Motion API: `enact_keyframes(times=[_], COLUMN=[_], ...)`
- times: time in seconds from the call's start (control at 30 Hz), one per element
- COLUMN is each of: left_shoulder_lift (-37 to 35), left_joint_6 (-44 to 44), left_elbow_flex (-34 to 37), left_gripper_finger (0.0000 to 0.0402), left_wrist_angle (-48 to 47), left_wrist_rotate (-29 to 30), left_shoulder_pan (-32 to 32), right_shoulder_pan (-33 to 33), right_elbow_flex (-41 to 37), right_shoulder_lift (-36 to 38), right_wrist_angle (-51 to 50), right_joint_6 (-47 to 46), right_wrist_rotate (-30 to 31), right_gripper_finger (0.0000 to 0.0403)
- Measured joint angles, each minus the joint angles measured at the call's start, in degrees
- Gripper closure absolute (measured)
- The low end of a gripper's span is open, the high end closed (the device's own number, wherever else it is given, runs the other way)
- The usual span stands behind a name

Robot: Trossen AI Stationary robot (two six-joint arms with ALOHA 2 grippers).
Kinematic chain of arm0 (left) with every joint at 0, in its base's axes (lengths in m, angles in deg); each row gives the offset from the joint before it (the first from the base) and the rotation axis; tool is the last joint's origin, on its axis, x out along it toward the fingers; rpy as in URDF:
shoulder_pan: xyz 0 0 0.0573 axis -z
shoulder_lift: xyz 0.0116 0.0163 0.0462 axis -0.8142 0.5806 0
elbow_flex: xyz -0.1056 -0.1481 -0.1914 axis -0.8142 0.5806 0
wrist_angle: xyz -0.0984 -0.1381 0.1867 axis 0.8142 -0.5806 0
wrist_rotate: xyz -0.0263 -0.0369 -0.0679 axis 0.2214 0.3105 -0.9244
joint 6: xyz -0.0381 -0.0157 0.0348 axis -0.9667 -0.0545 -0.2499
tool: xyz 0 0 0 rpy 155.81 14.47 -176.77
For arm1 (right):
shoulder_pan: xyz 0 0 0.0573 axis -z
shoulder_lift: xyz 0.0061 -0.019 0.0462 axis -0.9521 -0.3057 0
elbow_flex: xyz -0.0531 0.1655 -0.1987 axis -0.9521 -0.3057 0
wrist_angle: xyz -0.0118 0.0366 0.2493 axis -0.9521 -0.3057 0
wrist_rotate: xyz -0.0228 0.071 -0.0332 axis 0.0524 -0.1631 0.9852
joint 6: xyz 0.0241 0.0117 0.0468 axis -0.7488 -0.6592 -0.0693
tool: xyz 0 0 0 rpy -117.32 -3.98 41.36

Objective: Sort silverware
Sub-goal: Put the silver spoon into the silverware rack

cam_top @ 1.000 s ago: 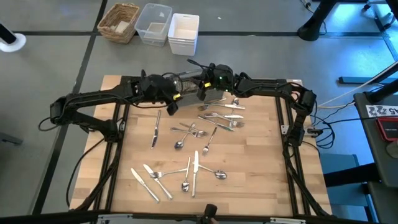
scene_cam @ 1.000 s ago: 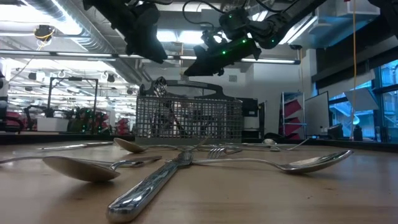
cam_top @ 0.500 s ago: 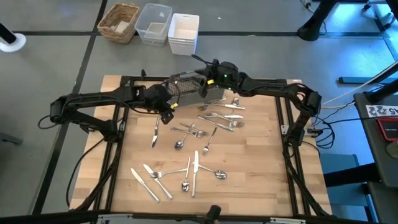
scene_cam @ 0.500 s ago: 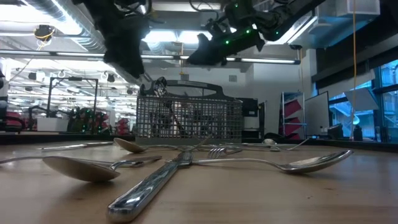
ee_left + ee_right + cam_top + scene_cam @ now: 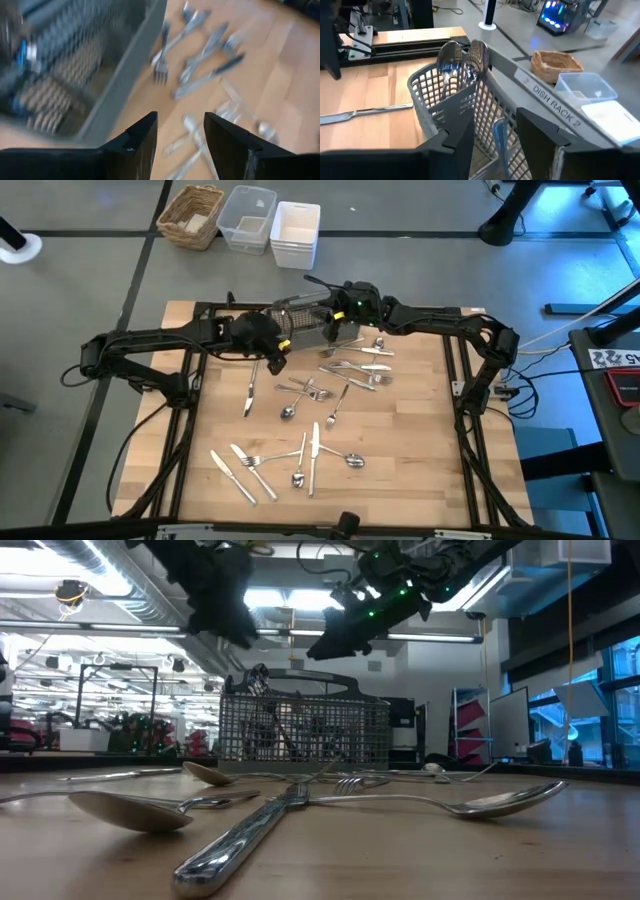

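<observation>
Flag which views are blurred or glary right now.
Left wrist view: motion blur smears the mesh caddy and the forks. Low view: the nearest knife is soft, and ceiling lights silhouette both arms. Right wrist view: sharp, the spoons show glints. High view: even light, no glare.

Light wooden table point(image 5: 420, 470), scattered silverware point(image 5: 300, 452) lying on it, grey mesh caddy point(image 5: 303, 323) at far edge
</observation>
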Motion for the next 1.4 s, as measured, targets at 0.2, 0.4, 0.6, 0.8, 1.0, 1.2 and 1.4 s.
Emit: enact_keyframes(times=[0.2,0.4,0.6,0.8,1.0,1.2,1.4], left_shoulder_lift=[0.05,1.56,6.95,13.20,14.60,15.78,19.37], left_joint_6=[-1.73,-12.21,-21.12,-28.61,-31.82,-31.97,-33.72], left_elbow_flex=[0.00,0.00,-0.02,-0.02,-0.04,-0.04,-0.04], left_gripper_finger=[0.0247,0.0247,0.0247,0.0247,0.0247,0.0247,0.0247], left_wrist_angle=[7.97,16.13,23.00,30.31,30.78,29.31,29.89], left_wrist_rotate=[0.79,2.76,2.72,1.74,2.24,2.36,2.36], left_shoulder_pan=[-1.29,-4.16,-7.60,-10.04,-12.47,-13.35,-13.55], right_shoulder_pan=[-0.07,0.00,0.18,1.66,2.75,2.71,2.62], right_elbow_flex=[0.02,0.02,0.09,0.11,0.11,0.11,0.07], right_shoulder_lift=[0.00,2.35,10.53,17.95,22.12,22.59,19.71], right_wrist_angle=[-4.33,-6.87,-12.35,-15.92,-20.71,-23.90,-24.19], right_joint_6=[-2.34,-2.43,-2.43,-2.10,-0.39,-0.30,-0.49], right_wrist_rotate=[3.05,7.66,7.89,8.71,10.74,12.01,11.16], right_gripper_finger=[0.0255,0.0255,0.0256,0.0256,0.0256,0.0256,0.0256])
